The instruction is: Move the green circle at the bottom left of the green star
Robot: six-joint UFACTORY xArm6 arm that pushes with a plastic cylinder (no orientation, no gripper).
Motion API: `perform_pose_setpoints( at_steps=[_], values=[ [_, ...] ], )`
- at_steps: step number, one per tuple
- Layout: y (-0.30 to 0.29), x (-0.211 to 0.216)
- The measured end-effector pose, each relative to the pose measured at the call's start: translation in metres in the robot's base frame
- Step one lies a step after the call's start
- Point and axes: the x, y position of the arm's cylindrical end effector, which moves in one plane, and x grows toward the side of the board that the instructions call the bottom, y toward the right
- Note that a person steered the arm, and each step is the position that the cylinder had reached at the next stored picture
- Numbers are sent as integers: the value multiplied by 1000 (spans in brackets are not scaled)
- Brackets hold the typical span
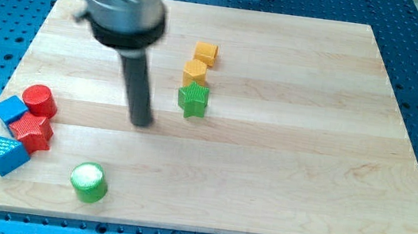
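The green circle (89, 181) is a short green cylinder near the board's bottom edge, left of centre. The green star (193, 100) stands near the board's middle, well up and to the right of the circle. My tip (141, 121) is moving low at the board left of the star and slightly below it, and above and to the right of the circle. It touches neither block.
Two orange blocks (206, 53) (195, 72) stand in a line just above the star. At the view's left a red cylinder (38, 100), a red star (32, 132), a blue cube (10, 110) and a blue triangular block (8, 155) cluster near the wooden board's (281, 182) edge.
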Motion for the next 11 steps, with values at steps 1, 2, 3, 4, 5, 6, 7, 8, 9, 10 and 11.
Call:
perform_pose_setpoints(
  at_steps=[1,2,3,4,5,6,7,8,9,10,11],
  values=[
    [47,83],
    [30,118],
    [16,118],
    [-53,117],
    [-84,107],
    [-88,82],
    [-138,76],
    [-75,52],
    [-10,35],
    [-54,36],
    [-69,9]
  ],
)
